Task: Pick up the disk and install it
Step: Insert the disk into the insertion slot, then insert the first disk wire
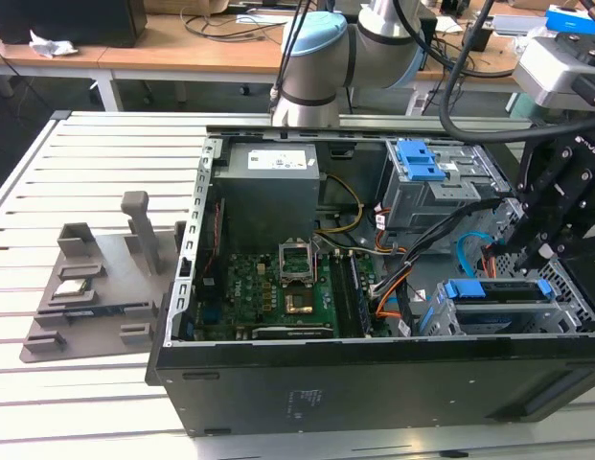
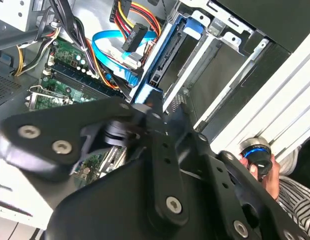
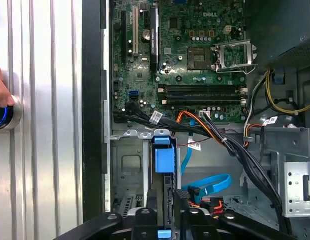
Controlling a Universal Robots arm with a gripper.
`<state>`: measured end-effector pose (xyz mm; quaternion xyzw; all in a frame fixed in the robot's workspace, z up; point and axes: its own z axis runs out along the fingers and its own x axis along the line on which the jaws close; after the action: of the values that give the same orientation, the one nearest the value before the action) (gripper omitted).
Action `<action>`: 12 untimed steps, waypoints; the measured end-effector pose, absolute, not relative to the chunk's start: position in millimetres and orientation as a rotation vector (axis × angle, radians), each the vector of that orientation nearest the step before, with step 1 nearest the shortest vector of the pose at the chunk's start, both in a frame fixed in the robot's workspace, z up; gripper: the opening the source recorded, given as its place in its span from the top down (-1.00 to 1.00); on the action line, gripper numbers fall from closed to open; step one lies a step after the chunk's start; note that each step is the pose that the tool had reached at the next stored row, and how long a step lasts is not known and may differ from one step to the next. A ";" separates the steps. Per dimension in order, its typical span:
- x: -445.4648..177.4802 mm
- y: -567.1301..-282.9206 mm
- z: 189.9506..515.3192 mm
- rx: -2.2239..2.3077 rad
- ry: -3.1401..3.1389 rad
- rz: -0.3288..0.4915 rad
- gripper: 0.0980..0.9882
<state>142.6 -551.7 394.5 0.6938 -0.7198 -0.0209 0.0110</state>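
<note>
The disk [image 1: 491, 291], silver in a bright blue frame, stands on edge in the drive bay at the case's front corner, at the exterior view's right. My gripper [image 1: 533, 259] hangs directly over its end nearer that side. In the first wrist view the disk [image 3: 163, 160] runs edge-on into the bay slot, and my gripper [image 3: 165, 214] has a black finger to each of its sides, open above it. In the second wrist view the disk [image 2: 167, 57] sits between the bay rails, with the blurred gripper linkage in front.
Orange, black and blue cables [image 3: 209, 182] lie beside the bay. A grey cage with a blue latch [image 1: 422, 163], the power supply [image 1: 268, 182] and motherboard [image 1: 268, 297] fill the open case. A grey fixture [image 1: 91, 287] stands outside. A hand [image 3: 0, 92] rests by a blue-lit button [image 3: 6, 116].
</note>
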 end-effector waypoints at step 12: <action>142.6 -551.7 394.2 2.164 -2.246 -0.065 0.98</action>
<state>142.6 -551.7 394.2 0.6938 -0.7198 -0.0209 0.0111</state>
